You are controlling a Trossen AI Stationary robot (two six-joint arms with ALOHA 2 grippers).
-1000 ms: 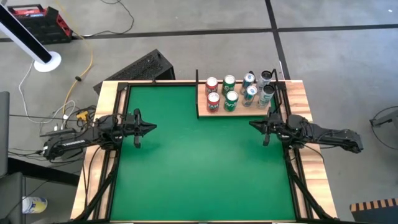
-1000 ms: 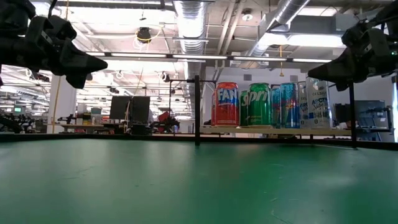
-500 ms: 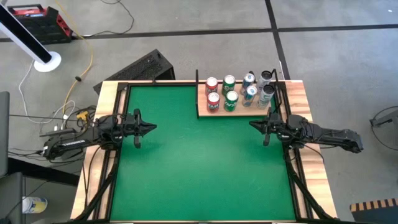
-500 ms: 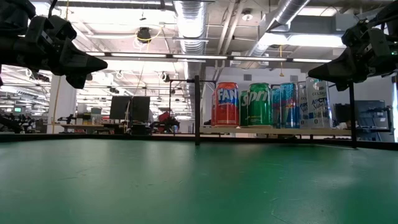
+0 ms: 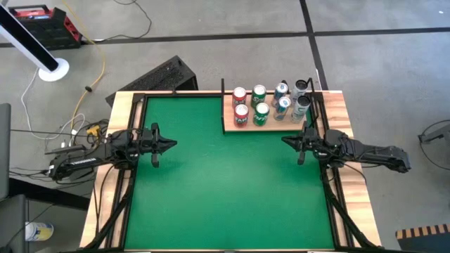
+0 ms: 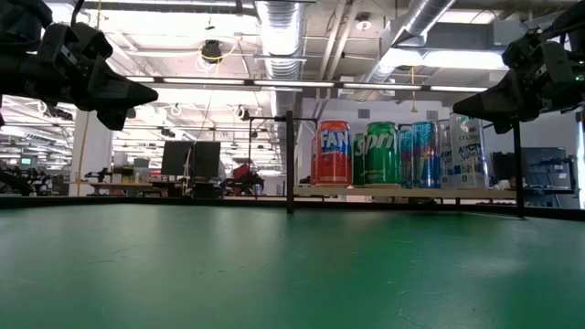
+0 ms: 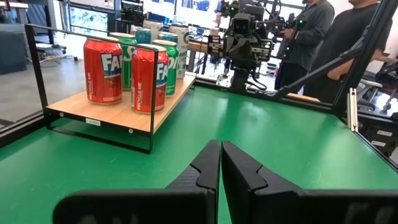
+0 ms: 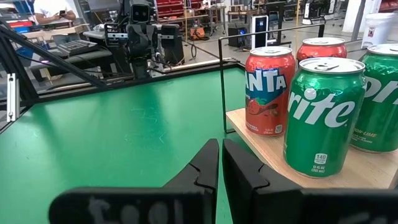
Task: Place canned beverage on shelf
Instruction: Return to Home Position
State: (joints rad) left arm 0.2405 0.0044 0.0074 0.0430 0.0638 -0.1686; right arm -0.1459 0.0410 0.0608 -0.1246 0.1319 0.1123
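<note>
Left gripper [image 5: 171,145]: I'm hovering it over the left side, fingers pressed together, empty.
Right gripper [image 5: 285,140]: I'm hovering it on the right, closed, empty.
Green mat [image 5: 218,190]: lying flat, carrying the shelf [image 5: 278,127] at its far right.
Cans [image 5: 261,112]: standing upright on the shelf in two rows.
Room: people [image 7: 311,34] are standing beyond the table; ducts [image 6: 279,32] are running overhead.

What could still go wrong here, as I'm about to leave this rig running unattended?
1. The right gripper, shut and empty, hovers just off the front of the shelf; a stray swing toward it could hit the front blue can.
2. The cans stand packed in two tight rows, so one bumped can may topple its neighbours.
The left gripper, shut, waits well away from the shelf.
</note>
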